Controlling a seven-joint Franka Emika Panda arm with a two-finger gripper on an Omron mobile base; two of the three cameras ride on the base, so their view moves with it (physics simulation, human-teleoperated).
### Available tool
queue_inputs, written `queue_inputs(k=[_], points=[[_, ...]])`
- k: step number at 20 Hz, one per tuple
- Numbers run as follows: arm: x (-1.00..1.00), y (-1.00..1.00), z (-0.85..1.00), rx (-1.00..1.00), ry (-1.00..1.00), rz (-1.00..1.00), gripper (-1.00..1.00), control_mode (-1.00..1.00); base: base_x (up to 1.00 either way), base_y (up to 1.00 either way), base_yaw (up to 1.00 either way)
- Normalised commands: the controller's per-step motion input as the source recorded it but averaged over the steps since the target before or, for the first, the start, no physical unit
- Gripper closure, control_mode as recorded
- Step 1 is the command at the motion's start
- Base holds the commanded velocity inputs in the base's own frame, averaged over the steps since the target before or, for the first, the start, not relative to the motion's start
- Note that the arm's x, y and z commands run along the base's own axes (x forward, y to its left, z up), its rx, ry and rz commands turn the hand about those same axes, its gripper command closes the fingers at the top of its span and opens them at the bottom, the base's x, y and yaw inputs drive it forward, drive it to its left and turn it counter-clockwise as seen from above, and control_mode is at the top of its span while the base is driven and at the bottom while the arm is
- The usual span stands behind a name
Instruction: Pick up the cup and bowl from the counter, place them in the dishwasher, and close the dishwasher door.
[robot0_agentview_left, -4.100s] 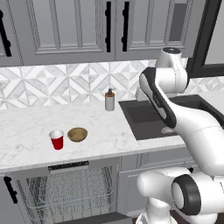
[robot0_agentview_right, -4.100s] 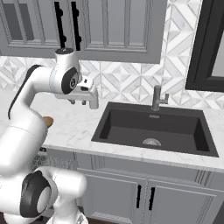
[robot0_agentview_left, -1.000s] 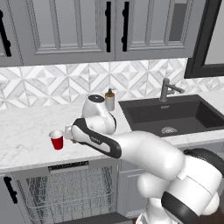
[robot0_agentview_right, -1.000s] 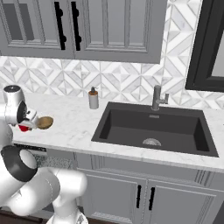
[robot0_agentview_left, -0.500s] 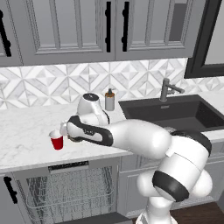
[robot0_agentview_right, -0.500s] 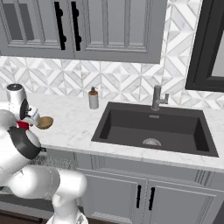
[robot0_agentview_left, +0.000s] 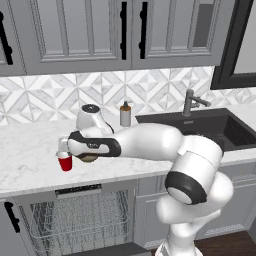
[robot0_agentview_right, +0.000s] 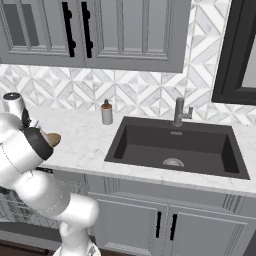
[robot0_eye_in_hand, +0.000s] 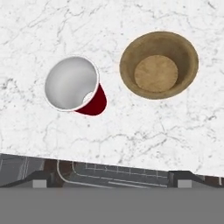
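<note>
Two small vessels stand upright and apart on the white marble counter (robot0_eye_in_hand: 131, 127): the red cup (robot0_eye_in_hand: 75, 85) at about 9 o'clock in the hand view and the tan bowl (robot0_eye_in_hand: 159, 64) at 2 o'clock. In the left base view the arm's dark wrist hides most of the bowl (robot0_agentview_left: 90, 158), while the cup (robot0_agentview_left: 65, 162) shows just beneath the fingers (robot0_agentview_left: 62, 149), which are spread fully wide and hold nothing. Only the tips are barely visible along the hand view's bottom edge. Below the counter edge, the dishwasher (robot0_agentview_left: 80, 220) is open, its wire rack exposed. A soap bottle (robot0_agentview_left: 125, 114) stands at the backsplash, beside the black sink (robot0_agentview_right: 175, 147).
</note>
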Motion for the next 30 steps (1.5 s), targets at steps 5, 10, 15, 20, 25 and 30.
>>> queue_inputs(k=[5, 10, 15, 20, 25, 30], points=[[0.18, 0.3, -0.12, -0.04, 0.0, -0.04, -1.0, -1.0, 0.0, 0.0, 0.0], [0.27, 0.17, -0.21, -0.04, 0.0, -0.1, -1.0, -1.0, 0.0, 0.0, 0.0], [0.36, 0.04, -0.01, 0.0, 0.0, -0.05, -1.0, -1.0, 0.0, 0.0, 0.0], [0.35, 0.03, -0.14, 0.0, 0.03, 0.0, -1.0, -1.0, 0.0, 0.0, 0.0], [0.24, 0.17, -0.14, 0.0, 0.01, -0.01, -1.0, -1.0, 0.0, 0.0, 0.0], [0.26, 0.21, -0.17, 0.0, 0.0, -0.01, -1.0, -1.0, 0.0, 0.0, 0.0]])
